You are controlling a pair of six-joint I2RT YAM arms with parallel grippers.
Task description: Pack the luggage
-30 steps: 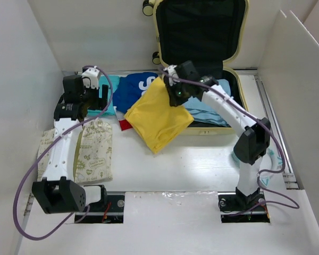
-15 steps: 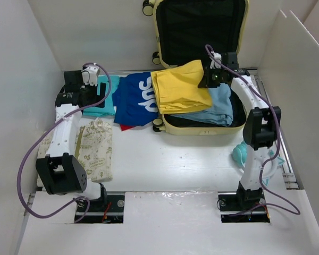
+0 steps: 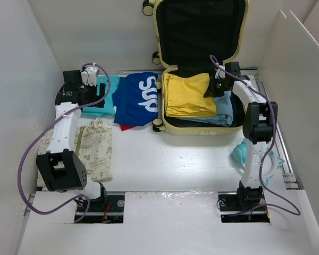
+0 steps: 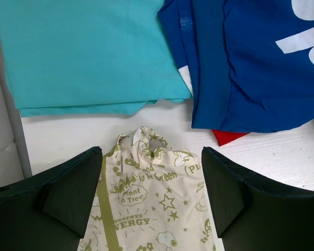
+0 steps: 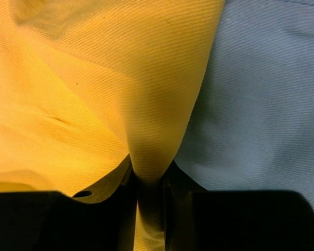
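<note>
Luggage [image 3: 201, 130], top view: pale yellow hard-shell case, open at the far side of the table [image 3: 165, 159], right of centre. Its lid [image 3: 199, 32] stands upright, black lining showing.
Contents, top view: a folded yellow garment [image 3: 187, 96] fills the left part of the lower shell and lies over a light blue garment [image 3: 227, 110] on the right.
Right pincer [image 3: 215, 86], top view: I reach into the luggage at the right edge of the yellow garment.
Left pincer [image 3: 98, 93], top view: I hang over the left side of the table, well apart from the luggage.
Other items, top view: a blue shirt [image 3: 141, 98] lies just left of the luggage, with a teal garment [image 3: 109, 87] beside it. A printed drawstring bag [image 3: 95, 149] lies nearer my base.
Left pincer, left wrist view: my jaws stand wide apart and hold nothing. The two dark fingers [image 4: 68, 196] frame the top of the printed drawstring bag. The teal garment and blue shirt lie beyond, and a red corner [image 4: 230, 137] shows under the shirt.
Right pincer, right wrist view: my jaws are nearly closed and pinch a ridge of the yellow garment. The light blue garment lies to the right of it.
</note>
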